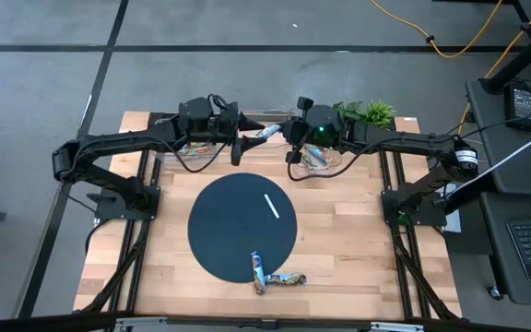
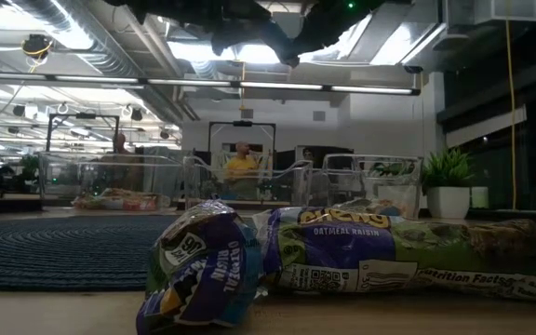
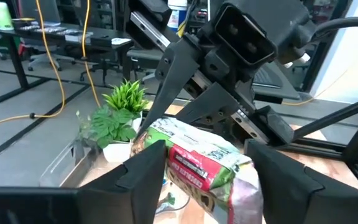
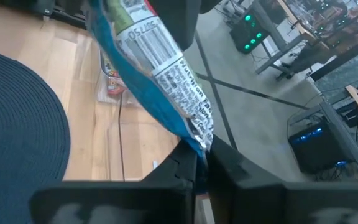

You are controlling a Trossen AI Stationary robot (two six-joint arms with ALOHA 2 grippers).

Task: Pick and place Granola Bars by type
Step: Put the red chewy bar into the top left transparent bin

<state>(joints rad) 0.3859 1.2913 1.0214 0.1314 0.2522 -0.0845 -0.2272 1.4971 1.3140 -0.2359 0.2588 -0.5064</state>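
A granola bar (image 1: 267, 131) in a multicolour foil wrapper hangs in the air near the table's far edge, between my two grippers. My right gripper (image 4: 199, 163) is shut on one end of it. My left gripper (image 3: 207, 171) is open, its fingers standing on either side of the bar's other end (image 3: 197, 163). Two more bars in purple wrappers (image 1: 258, 269) (image 1: 287, 278) lie flat by the near rim of the dark round mat (image 1: 219, 231); the low view shows them close up (image 2: 203, 270) (image 2: 389, 251). My right gripper pinches the bar's flat crimped end (image 4: 199, 138) between its two fingers. The bar is lifted clear of the table and stretches away from the fingers toward the left gripper. My left gripper's fingers (image 3: 151, 165) flank the bar's width; whether they touch it, I cannot tell.
A thin white strip (image 1: 272, 206) lies on the mat. Two clear containers sit at the far edge, one under each arm (image 1: 196, 148) (image 1: 319, 159), the left one holding bars. A small potted plant (image 1: 369, 112) stands at the far right corner.
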